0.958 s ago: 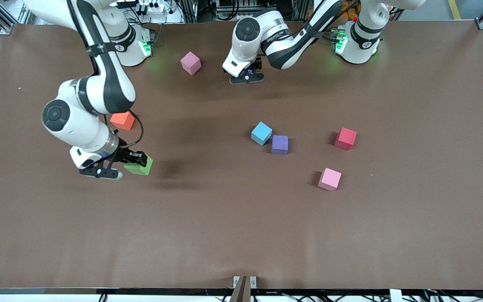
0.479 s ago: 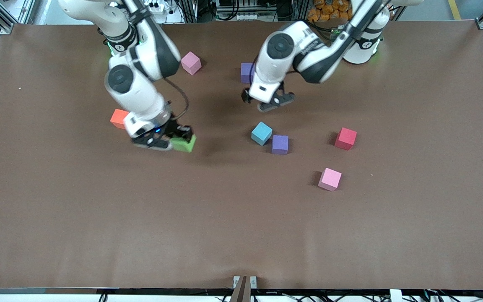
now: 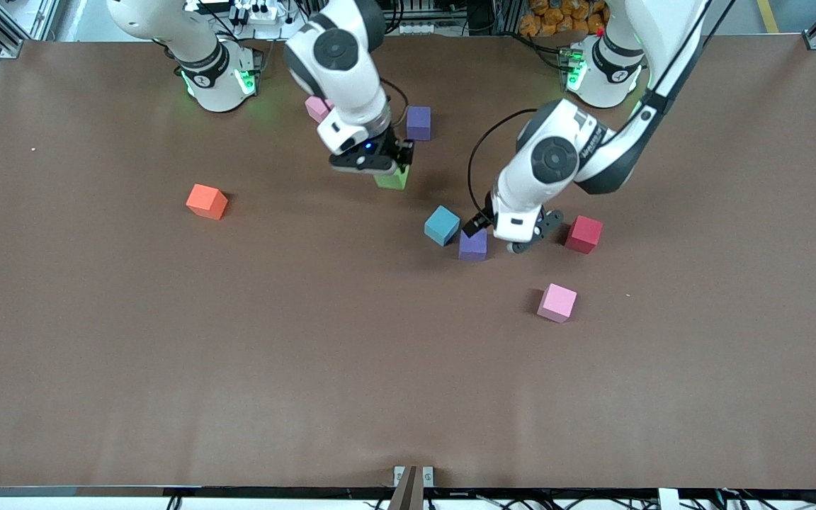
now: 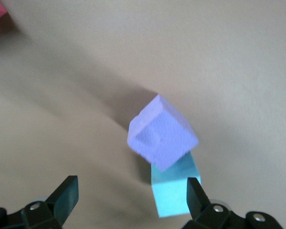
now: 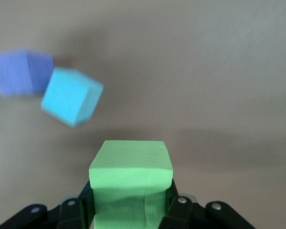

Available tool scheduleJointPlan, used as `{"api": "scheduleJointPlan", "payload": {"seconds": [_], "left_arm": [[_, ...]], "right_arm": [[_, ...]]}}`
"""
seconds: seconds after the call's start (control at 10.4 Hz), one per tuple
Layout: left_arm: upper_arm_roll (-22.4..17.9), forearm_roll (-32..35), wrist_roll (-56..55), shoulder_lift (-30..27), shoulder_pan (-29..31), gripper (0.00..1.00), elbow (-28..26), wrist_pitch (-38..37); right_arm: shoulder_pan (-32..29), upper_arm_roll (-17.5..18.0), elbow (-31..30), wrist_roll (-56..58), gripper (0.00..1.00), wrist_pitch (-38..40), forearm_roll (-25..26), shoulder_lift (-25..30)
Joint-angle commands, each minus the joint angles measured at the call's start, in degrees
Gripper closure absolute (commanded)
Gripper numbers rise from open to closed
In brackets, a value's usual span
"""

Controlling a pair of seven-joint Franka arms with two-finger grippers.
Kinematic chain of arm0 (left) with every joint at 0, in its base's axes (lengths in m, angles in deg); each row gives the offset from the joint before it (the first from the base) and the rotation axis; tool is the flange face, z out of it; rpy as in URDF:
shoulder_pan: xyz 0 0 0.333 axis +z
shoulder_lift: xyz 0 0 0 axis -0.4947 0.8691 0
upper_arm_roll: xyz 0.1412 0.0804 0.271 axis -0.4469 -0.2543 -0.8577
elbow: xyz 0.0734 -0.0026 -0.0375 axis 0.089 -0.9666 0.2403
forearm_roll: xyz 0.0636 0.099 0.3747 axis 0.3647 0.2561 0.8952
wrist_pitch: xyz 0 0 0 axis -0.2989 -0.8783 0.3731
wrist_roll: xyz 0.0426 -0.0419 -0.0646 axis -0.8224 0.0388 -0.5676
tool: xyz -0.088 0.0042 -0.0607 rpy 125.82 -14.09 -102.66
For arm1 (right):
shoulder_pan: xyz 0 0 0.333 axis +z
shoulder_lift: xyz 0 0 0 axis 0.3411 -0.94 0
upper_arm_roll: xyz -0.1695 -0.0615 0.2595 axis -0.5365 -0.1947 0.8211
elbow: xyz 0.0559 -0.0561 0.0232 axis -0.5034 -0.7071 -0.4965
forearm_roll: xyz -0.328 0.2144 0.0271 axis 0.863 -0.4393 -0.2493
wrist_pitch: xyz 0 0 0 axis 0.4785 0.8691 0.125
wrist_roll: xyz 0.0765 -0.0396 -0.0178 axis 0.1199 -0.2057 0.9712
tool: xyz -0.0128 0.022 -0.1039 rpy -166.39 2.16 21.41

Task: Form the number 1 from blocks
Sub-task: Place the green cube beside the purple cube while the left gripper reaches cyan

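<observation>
Brown matte surface [image 3: 167,368] carries light, soft foam cubes. Right gripper [image 3: 380,166] fingers pinch the green foam cube [image 3: 392,178] by opposite flat faces, beside the far purple foam cube [image 3: 418,122]. Left gripper [image 3: 503,237] fingers [image 4: 66,193] are spread over the other purple foam cube [image 3: 472,246], which touches the light blue foam cube [image 3: 441,225].

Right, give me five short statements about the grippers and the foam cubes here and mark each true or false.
1. The right gripper is shut on the green foam cube. True.
2. The left gripper holds a purple foam cube. False: it is open, over the purple foam cube beside the light blue foam cube.
3. The orange foam cube sits alone toward the right arm's end of the table. True.
4. The red foam cube is stacked on a pink cube. False: it rests on the table, apart.
5. A second purple foam cube lies near the bases. True.
</observation>
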Motion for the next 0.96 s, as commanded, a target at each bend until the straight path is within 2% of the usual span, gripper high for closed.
{"api": "scheduleJointPlan", "payload": {"seconds": [0.0,0.19,0.38,0.77,0.86], "left_arm": [[-1.0,-3.8,-2.8,4.2,-1.3,0.00,4.2,-1.7],[-1.0,-3.8,-3.8,8.6,-2.2,0.00,6.4,-1.6],[-1.0,-3.8,-6.5,11.0,-5.2,0.00,7.8,-1.2],[-0.6,-3.8,-7.6,11.1,-6.0,0.00,7.9,-0.8],[-0.5,-3.9,-7.7,11.4,-6.2,0.00,7.9,0.5]], "right_arm": [[4.4,-0.1,0.9,-1.7,0.60,-1.3,1.2,-2.9],[4.6,1.9,4.2,-1.8,0.60,-1.4,1.3,-7.0],[5.7,2.4,5.7,-2.9,0.60,-1.9,1.2,-10.4],[6.4,3.5,4.7,-4.3,0.57,-2.8,1.1,-11.1],[6.4,4.2,4.2,-4.6,0.52,-2.8,1.1,-11.0]]}}
